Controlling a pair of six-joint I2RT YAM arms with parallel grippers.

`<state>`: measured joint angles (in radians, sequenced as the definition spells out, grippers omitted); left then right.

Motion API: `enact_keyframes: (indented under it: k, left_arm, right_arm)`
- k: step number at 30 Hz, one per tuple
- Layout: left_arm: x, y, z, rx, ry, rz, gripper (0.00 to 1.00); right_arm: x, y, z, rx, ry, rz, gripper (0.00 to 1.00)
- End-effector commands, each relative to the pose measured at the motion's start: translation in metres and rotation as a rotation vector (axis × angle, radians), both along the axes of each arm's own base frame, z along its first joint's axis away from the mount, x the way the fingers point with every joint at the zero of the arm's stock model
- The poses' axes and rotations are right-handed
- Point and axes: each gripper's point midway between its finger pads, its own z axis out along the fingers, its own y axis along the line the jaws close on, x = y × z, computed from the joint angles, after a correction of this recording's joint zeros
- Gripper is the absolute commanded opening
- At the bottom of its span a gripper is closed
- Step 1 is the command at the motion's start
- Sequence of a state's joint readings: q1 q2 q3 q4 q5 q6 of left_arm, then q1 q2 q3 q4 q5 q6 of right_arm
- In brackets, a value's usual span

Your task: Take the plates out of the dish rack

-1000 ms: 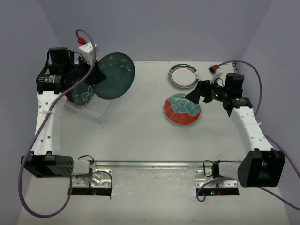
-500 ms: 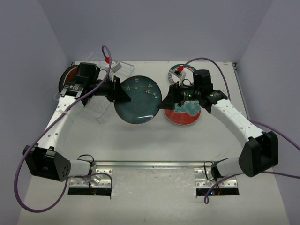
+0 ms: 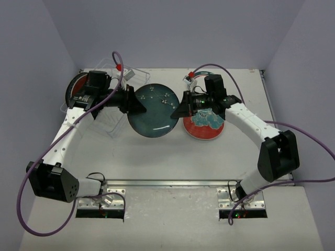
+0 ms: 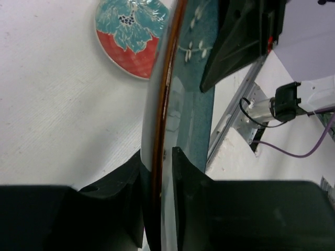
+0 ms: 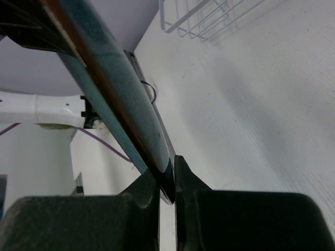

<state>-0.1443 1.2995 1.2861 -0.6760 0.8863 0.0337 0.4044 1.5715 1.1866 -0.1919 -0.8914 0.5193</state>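
Note:
A dark teal plate with small white flowers hangs above the table's middle, held at both rims. My left gripper is shut on its left rim; in the left wrist view the brown-edged rim runs between the fingers. My right gripper is shut on its right rim; in the right wrist view the plate sits edge-on between the fingers. A red plate with a teal and white pattern lies flat on the table. The clear dish rack stands at the left with a red plate in it.
The rack's ribs show at the top of the right wrist view. Purple cables loop over both arms. A small red-capped object is mounted on the right arm's wrist. Grey walls close in the table on three sides.

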Motion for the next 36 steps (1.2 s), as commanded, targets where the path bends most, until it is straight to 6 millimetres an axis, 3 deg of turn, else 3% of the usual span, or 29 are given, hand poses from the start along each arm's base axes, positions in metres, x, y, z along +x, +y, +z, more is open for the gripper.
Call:
enact_keyframes:
  k: [1, 2, 4, 5, 7, 9, 11, 13, 17, 21, 27, 36]
  left_arm:
    - [0.005, -0.010, 0.040, -0.055, -0.163, -0.034, 0.45]
    - [0.011, -0.006, 0.037, -0.033, -0.164, -0.001, 0.74]
    - [0.020, 0.001, 0.032, 0.011, -0.164, 0.064, 0.95]
    - [0.024, 0.005, 0.030, 0.029, -0.164, 0.090, 1.00]
    - [0.029, 0.010, 0.030, 0.052, -0.169, 0.128, 1.00]
    - [0.039, 0.017, 0.031, 0.085, -0.191, 0.185, 1.00]
    - [0.043, 0.020, 0.033, 0.096, -0.203, 0.206, 1.00]
    - [0.046, 0.022, 0.033, 0.091, -0.187, 0.236, 1.00]
    - [0.049, 0.025, 0.030, 0.105, -0.189, 0.256, 1.00]
    - [0.051, 0.027, 0.025, 0.122, -0.179, 0.256, 1.00]
    - [0.050, 0.029, 0.025, 0.144, -0.201, 0.253, 1.00]
    - [0.047, 0.030, 0.025, 0.147, -0.212, 0.250, 1.00]
  right_arm:
    - [0.005, -0.010, 0.019, 0.047, 0.007, -0.057, 0.00]
    - [0.006, -0.018, 0.018, 0.054, 0.015, -0.076, 0.00]
    - [0.010, -0.040, 0.013, 0.058, 0.038, -0.131, 0.00]
    - [0.012, -0.051, 0.011, 0.061, 0.049, -0.156, 0.00]
    - [0.014, -0.070, 0.003, 0.062, 0.080, -0.204, 0.00]
    - [0.020, -0.106, -0.011, 0.064, 0.135, -0.288, 0.00]
    - [0.020, -0.125, -0.019, 0.055, 0.150, -0.327, 0.00]
    - [0.025, -0.155, -0.030, 0.041, 0.156, -0.402, 0.00]
    - [0.025, -0.185, -0.051, 0.006, 0.185, -0.462, 0.00]
    - [0.031, -0.197, -0.073, -0.051, 0.234, -0.464, 0.00]
    - [0.030, -0.197, -0.096, -0.058, 0.372, -0.428, 0.00]
    - [0.038, -0.201, -0.115, -0.059, 0.450, -0.435, 0.00]
